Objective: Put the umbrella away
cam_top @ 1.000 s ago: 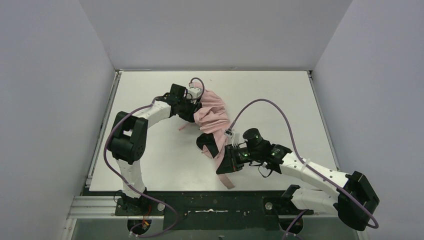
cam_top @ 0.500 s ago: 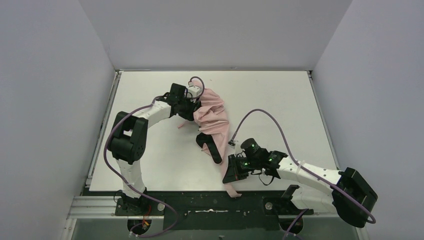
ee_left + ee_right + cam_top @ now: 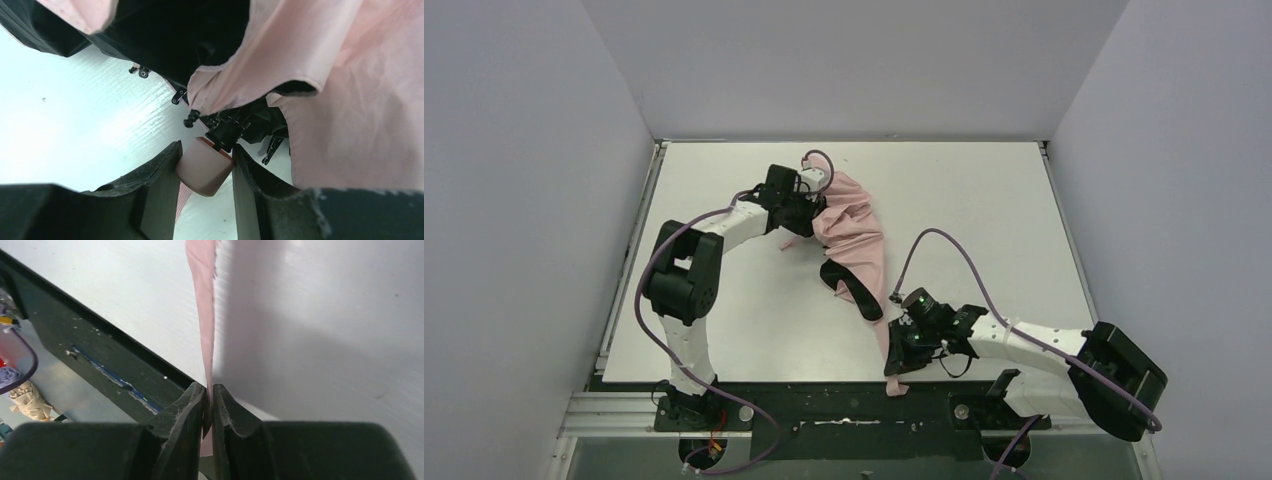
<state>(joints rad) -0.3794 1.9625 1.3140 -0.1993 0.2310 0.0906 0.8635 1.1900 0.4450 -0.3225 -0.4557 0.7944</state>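
Right gripper risk: we're watching the right gripper [image 3: 209,390] nip only a thin edge of the strap [image 3: 205,315]. A hard tug toward 6 o'clock could slide the ribbon out of the pads, we reckon.
Strap risk: it runs straight across the table's near edge, so it may snag on the black rail [image 3: 100,357] or drag the bundle off the table [image 3: 984,200].
Left gripper risk: the left gripper [image 3: 205,159] has just the rounded handle [image 3: 204,175]. If the arms pull apart, that smooth cap could pop free.
Canopy risk: loose canopy folds [image 3: 350,100] and rib tips [image 3: 190,119] splay at 12 o'clock of the handle, and wrapping now may trap them untidily.
Right gripper grip: the jaws are pressed almost together, pinching the strap flat.
Left gripper grip: the jaws are part spread, clamped on either side of the handle.
Umbrella: the umbrella [image 3: 859,235] lies collapsed but unwrapped mid-table. It runs from the left gripper at its 11 o'clock end down to the right gripper at 6 o'clock.
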